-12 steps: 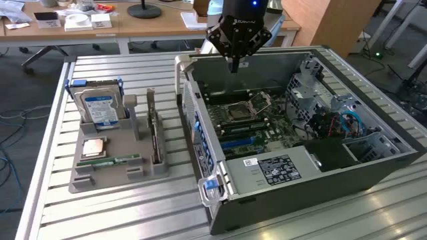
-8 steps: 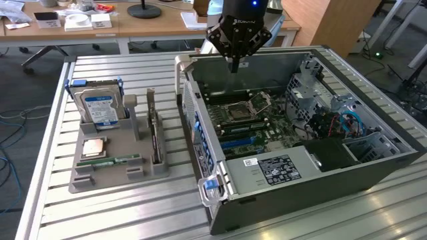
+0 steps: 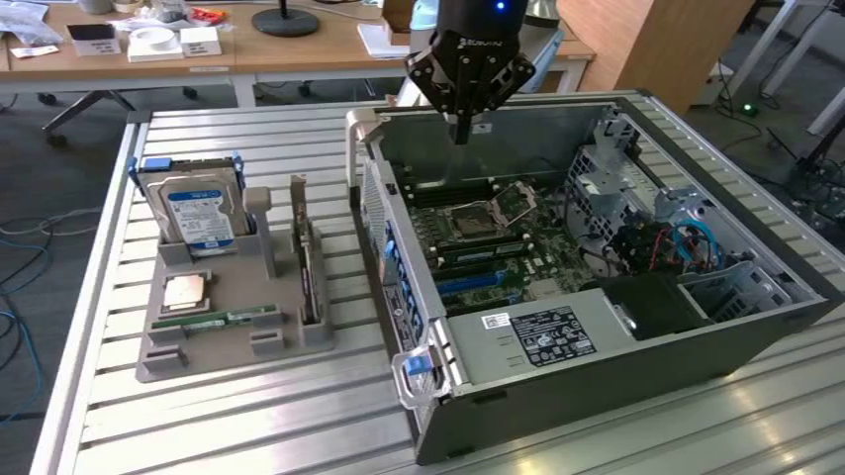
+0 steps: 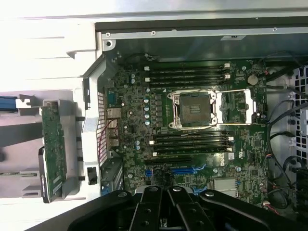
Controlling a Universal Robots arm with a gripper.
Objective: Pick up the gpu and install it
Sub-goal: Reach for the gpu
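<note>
Our gripper (image 3: pixel 460 134) hangs over the open computer case (image 3: pixel 568 396), fingers together, holding nothing. The gpu (image 3: pixel 308 267) stands on edge in the grey holder (image 3: pixel 198 361) beside the case. We judge a good pick needs parted fingers squarely astride its top edge.

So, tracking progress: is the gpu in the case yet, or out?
Out: the gpu stands on edge in the grey holder beside the case; the shut claw hangs above the case.
</note>
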